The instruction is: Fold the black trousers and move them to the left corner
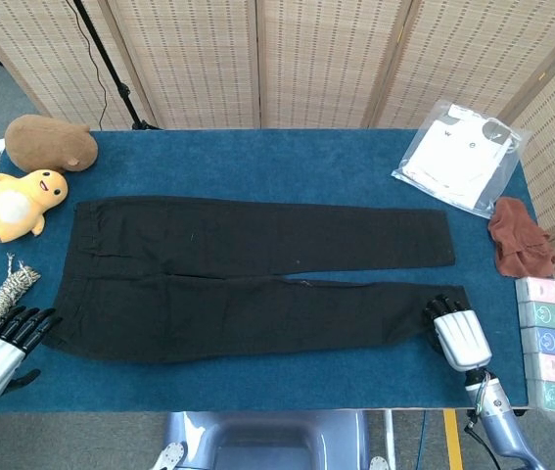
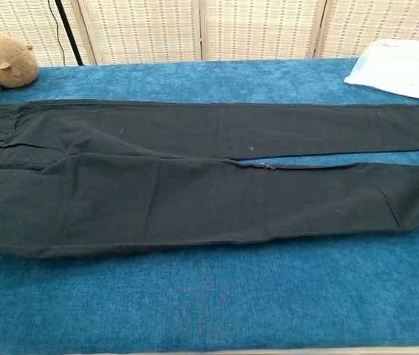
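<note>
Black trousers [image 1: 248, 279] are lying flat; right hand [image 1: 456, 330] is clamping the near cuff, left hand [image 1: 3, 351] (fingers apart, empty) should be gripping the waistband evenly.

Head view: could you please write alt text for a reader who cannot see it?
Black trousers lie flat and unfolded across a blue table, with the left hand at the waist corner and the right hand at the near leg's hem. Two plush toys sit at the far left.
</note>
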Controlling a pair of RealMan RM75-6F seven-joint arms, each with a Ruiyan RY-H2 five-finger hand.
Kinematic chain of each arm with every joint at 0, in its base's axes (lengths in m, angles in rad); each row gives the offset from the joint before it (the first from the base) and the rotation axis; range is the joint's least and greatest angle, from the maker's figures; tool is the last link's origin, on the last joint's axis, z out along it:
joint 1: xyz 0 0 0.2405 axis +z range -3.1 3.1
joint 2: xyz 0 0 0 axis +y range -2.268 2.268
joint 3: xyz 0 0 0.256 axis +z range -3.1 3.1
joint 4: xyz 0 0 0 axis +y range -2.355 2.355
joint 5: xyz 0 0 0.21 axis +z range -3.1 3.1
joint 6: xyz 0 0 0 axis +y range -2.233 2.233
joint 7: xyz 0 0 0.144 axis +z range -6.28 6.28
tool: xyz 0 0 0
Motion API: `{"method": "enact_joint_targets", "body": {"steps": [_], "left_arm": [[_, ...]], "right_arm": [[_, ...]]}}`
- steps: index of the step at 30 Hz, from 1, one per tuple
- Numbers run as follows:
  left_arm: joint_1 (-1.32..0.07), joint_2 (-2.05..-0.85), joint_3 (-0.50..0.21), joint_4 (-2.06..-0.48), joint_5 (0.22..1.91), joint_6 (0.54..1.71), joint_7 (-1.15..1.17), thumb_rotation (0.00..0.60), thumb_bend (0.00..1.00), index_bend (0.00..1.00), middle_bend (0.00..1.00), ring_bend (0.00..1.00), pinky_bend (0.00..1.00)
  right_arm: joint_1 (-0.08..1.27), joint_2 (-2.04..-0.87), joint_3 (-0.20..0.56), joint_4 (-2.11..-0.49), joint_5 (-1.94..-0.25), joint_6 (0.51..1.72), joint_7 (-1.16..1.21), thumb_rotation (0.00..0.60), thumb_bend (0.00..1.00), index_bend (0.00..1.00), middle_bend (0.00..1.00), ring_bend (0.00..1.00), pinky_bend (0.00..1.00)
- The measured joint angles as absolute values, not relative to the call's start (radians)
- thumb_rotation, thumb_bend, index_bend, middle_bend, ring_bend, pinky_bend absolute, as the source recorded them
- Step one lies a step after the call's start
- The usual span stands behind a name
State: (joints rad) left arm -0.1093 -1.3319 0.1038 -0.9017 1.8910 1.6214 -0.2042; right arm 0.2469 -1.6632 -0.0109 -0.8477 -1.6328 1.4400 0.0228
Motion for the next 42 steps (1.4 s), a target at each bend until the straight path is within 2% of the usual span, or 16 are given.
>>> {"method": "enact_joint_targets", "body": {"steps": [5, 12, 17, 23, 29, 42], "left_arm": [[-0.128, -1.427, 0.122, -0.782, 1.900, 1.606, -0.221, 0.600, 0.00, 0.22, 0.24, 0.22, 0.20], [-0.155, -1.517, 0.137, -0.681, 1.907, 1.589, -0.180, 0.600, 0.02, 0.24, 0.26, 0.24, 0.21], [-0.191, -1.572, 0.131, -0.645, 1.892, 1.561, -0.129, 0.600, 0.07, 0.30, 0.31, 0.29, 0.35], [-0.201, -1.595, 0.133, -0.624, 1.869, 1.551, -0.141, 0.600, 0.22, 0.43, 0.42, 0.37, 0.46], [-0.196, -1.613, 0.133, -0.590, 1.850, 1.586, -0.180, 0.600, 0.32, 0.57, 0.53, 0.47, 0.55], [-0.211, -1.631, 0.115, -0.571, 1.789, 1.581, -0.260, 0.600, 0.34, 0.65, 0.60, 0.54, 0.61]], "right_arm": [[0.248, -1.659, -0.011, -0.855, -1.628, 1.432, 0.027, 0.600, 0.52, 0.59, 0.42, 0.29, 0.46], [0.249, -1.649, -0.005, -0.864, -1.621, 1.433, 0.039, 0.600, 0.52, 0.59, 0.42, 0.29, 0.46], [0.249, -1.642, -0.002, -0.873, -1.615, 1.432, 0.047, 0.600, 0.52, 0.59, 0.42, 0.29, 0.47], [0.249, -1.638, 0.000, -0.881, -1.612, 1.433, 0.055, 0.600, 0.52, 0.59, 0.42, 0.29, 0.47], [0.248, -1.634, -0.001, -0.889, -1.612, 1.435, 0.059, 0.600, 0.52, 0.59, 0.43, 0.29, 0.47], [0.247, -1.626, -0.005, -0.903, -1.610, 1.427, 0.072, 0.600, 0.52, 0.60, 0.43, 0.30, 0.48]]}}
